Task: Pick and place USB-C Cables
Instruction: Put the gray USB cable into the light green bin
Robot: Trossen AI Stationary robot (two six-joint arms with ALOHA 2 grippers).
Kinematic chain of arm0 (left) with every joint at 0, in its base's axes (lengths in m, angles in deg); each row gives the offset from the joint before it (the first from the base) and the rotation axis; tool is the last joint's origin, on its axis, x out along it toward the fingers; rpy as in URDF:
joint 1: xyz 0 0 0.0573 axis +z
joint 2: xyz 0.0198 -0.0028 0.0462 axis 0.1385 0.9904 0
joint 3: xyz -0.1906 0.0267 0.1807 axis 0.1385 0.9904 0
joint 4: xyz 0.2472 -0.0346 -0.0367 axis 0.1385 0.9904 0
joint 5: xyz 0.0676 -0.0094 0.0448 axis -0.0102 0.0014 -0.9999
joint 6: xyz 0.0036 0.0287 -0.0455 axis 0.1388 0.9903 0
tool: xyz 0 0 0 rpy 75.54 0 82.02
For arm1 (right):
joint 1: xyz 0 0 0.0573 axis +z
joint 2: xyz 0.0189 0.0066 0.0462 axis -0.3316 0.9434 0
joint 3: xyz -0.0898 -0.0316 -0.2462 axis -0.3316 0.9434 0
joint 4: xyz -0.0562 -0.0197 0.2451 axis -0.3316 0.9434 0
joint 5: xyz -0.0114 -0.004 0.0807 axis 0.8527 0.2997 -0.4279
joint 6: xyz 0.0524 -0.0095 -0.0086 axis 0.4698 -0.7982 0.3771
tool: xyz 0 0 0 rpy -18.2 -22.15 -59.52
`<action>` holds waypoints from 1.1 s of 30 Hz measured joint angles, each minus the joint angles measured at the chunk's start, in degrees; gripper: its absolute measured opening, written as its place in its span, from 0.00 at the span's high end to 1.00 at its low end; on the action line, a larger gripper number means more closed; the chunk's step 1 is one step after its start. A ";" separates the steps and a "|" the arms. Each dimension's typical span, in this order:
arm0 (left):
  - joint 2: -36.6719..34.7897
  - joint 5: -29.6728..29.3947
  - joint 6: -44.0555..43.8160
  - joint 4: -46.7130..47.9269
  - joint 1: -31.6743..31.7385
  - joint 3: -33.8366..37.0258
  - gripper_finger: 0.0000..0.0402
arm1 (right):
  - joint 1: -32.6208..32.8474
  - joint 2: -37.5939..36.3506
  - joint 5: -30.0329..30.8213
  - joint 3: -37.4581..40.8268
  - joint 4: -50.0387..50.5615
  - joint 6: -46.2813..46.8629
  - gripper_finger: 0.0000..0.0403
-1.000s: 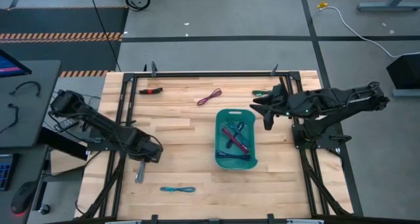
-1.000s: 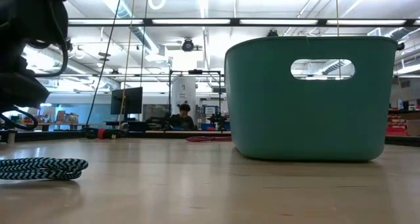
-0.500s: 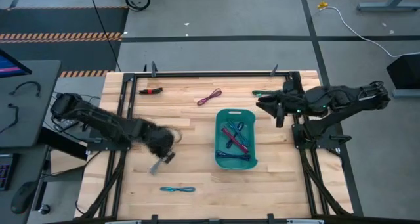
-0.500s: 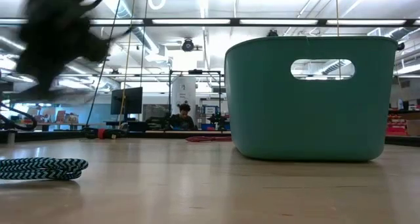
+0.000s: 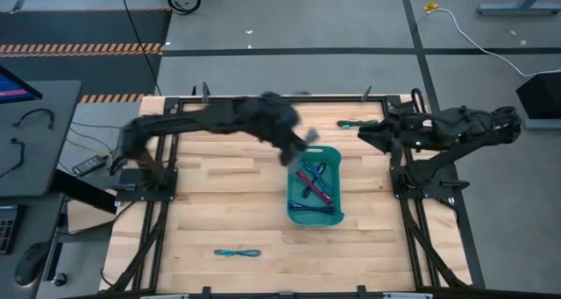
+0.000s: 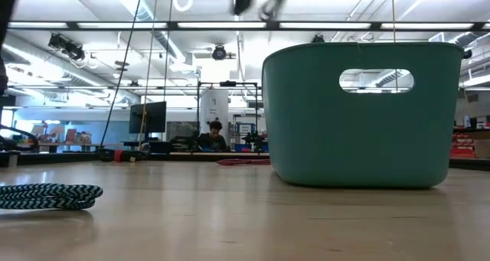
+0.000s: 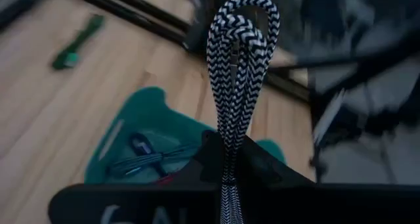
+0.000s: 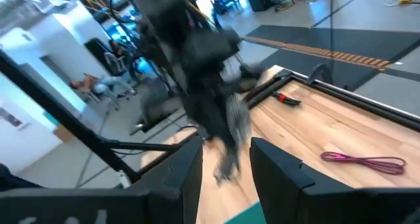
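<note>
My left gripper point(image 5: 298, 146) reaches over the far left corner of the teal basket point(image 5: 337, 213), shut on a black-and-white braided USB-C cable bundle point(image 7: 237, 66). Inside the basket lie several cables point(image 5: 314, 183). On the table lie a red cable point(image 5: 200, 122), a green one point(image 5: 349, 123) and a teal one point(image 5: 238, 252), which is also in the low view point(image 6: 46, 196). A magenta cable point(image 8: 364, 161) shows in the right wrist view. My right gripper point(image 8: 226, 178) is open, in the air near the green cable at the table's far right. My left gripper pinches the braided bundle between its two fingers low on the bundle point(image 7: 228, 159). The bundle lies across the fingers, and its looped end point(image 7: 244, 7) sticks out toward the wrist camera. It is lifted clear of the table, above the basket's rim.
A black frame point(image 5: 263, 98) runs round the table's far edge and both sides. In the low view the basket point(image 6: 360, 115) stands to the right, with bare wood before it. A person point(image 6: 214, 135) sits far behind the table.
My left gripper lifted the braided bundle off the table near its left near side, then swung fast up and toward the far right, ending over the basket's far left corner. My right gripper drew back from the basket toward the table's right edge.
</note>
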 joint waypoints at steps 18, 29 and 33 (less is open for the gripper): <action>28.24 -6.06 19.97 16.44 -7.73 -19.48 0.93 | 2.81 -3.32 3.43 0.00 3.58 -1.54 0.67; 28.16 -7.81 21.04 9.96 -8.71 -11.23 0.87 | 2.81 -3.42 3.42 0.00 3.72 -1.49 0.67; 28.31 -7.81 23.48 8.37 -8.79 -11.27 0.85 | 2.81 -3.41 3.40 0.00 3.74 -1.31 0.67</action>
